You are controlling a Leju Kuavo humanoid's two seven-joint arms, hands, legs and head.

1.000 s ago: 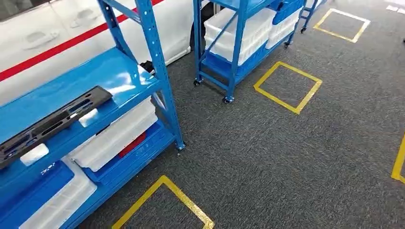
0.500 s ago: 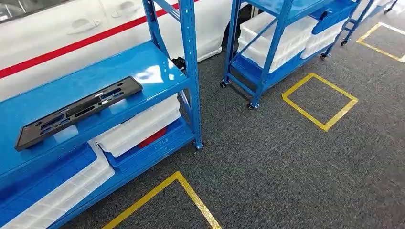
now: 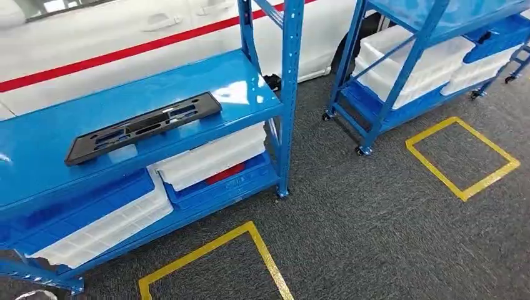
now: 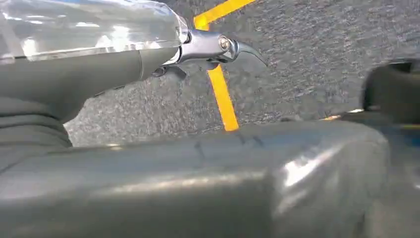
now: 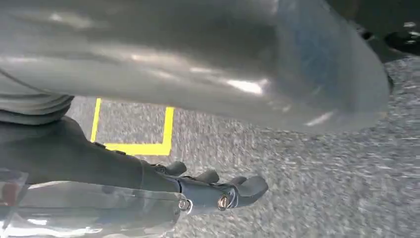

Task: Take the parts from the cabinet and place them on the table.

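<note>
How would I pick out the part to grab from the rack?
Find the nearer blue metal shelving rack beside the white car. On its glossy middle shelf lies a long flat black plastic panel with slots; the white plastic bins sit a shelf lower.

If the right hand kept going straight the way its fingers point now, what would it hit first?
Probably just the grey carpet: the right hand hangs empty above the floor, with nothing between its fingertips and the carpet. The yellow tape square lies off to one side; depth is uncertain.
</note>
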